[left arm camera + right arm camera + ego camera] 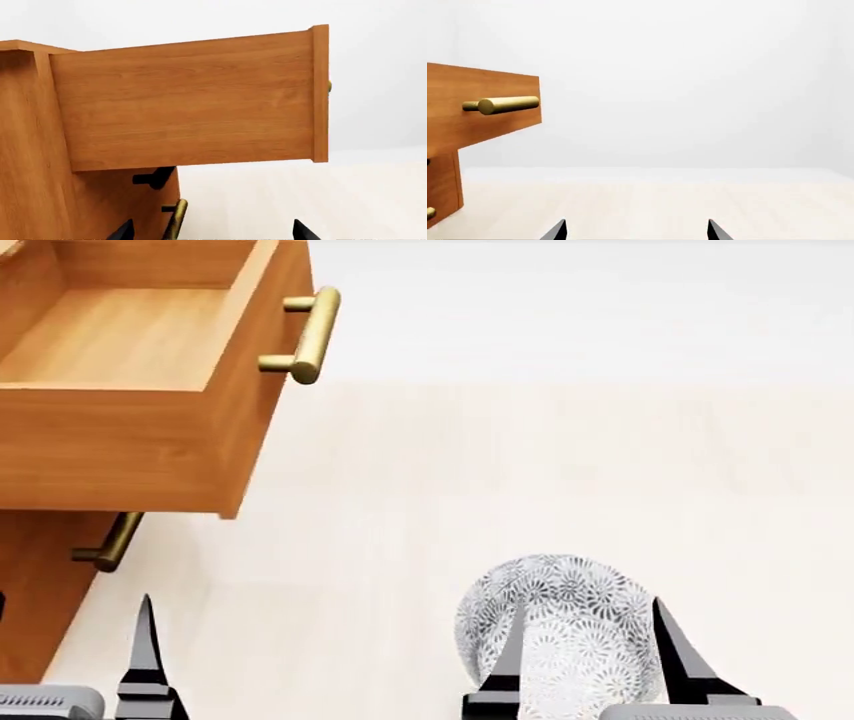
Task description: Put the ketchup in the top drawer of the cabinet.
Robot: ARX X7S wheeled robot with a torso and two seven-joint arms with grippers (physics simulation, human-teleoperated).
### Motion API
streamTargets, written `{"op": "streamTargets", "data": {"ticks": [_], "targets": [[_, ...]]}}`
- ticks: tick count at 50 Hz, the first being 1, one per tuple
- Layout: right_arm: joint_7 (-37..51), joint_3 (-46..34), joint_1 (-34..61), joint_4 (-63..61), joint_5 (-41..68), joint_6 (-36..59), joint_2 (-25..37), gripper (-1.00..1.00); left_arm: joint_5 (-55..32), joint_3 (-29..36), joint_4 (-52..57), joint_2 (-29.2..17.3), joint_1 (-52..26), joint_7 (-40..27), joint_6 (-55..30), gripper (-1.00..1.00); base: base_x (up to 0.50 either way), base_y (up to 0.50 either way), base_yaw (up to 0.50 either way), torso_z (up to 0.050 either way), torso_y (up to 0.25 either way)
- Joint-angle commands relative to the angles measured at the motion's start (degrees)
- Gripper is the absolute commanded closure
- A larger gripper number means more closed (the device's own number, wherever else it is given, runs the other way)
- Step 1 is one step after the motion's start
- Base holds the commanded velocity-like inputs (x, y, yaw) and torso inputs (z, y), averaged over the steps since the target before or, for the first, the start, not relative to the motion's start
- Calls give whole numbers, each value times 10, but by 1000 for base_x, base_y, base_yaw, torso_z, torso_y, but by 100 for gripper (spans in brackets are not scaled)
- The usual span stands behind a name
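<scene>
The ketchup is out of view in every frame. The top drawer (134, 450) of the cabinet (34, 590) stands pulled out at the head view's upper left; its wooden inside shows bare, and its brass handle (314, 335) faces right. In the left wrist view the drawer's side wall (187, 100) fills the frame above my left gripper (213, 232), which is open and holds nothing. My right gripper (587, 635) is open too, its fingertips standing over a patterned grey-white bowl (561, 585). The right wrist view shows the right gripper (637, 230) with only pale table between its tips, and the drawer front (467, 80) off to one side.
The lower drawer's brass handle (114, 540) sits shut under the open one and also shows in the left wrist view as the lower handle (175, 217). The pale wooden tabletop (534, 460) stretches right of the cabinet. One left fingertip (143, 640) shows near the cabinet's foot.
</scene>
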Motion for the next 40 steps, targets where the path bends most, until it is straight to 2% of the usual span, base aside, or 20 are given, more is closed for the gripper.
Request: {"op": "streamTargets", "data": {"ticks": [1, 5, 15, 23, 29, 39, 40], "targets": [[5, -4, 0, 3, 2, -1, 4, -100, -3, 4, -3, -4, -1, -5, 1, -100, 0, 500, 0, 0, 0], [9, -4, 5, -8, 5, 15, 7, -100, -4, 6, -4, -5, -3, -6, 2, -100, 0, 500, 0, 0, 0], [10, -10, 0, 13, 1, -12, 7, -100, -8, 6, 0, -9, -2, -10, 0, -100, 0, 500, 0, 0, 0], [15, -9, 4, -8, 11, 9, 13, -100, -9, 9, -2, -11, -2, -13, 3, -100, 0, 20, 0, 0, 0], [19, -15, 1, 9, 7, -11, 15, -100, -12, 10, -2, -13, -2, -15, 2, -100, 0, 0, 0, 0, 0], [24, -20, 2, 12, 12, -14, 20, -100, -13, 14, -8, -15, -4, -18, 5, -100, 0, 293, 0, 0, 0], [26, -18, 8, -6, 18, 8, 23, -100, -15, 12, -7, -15, -5, -19, 3, -100, 0, 145, 0, 0, 0]]}}
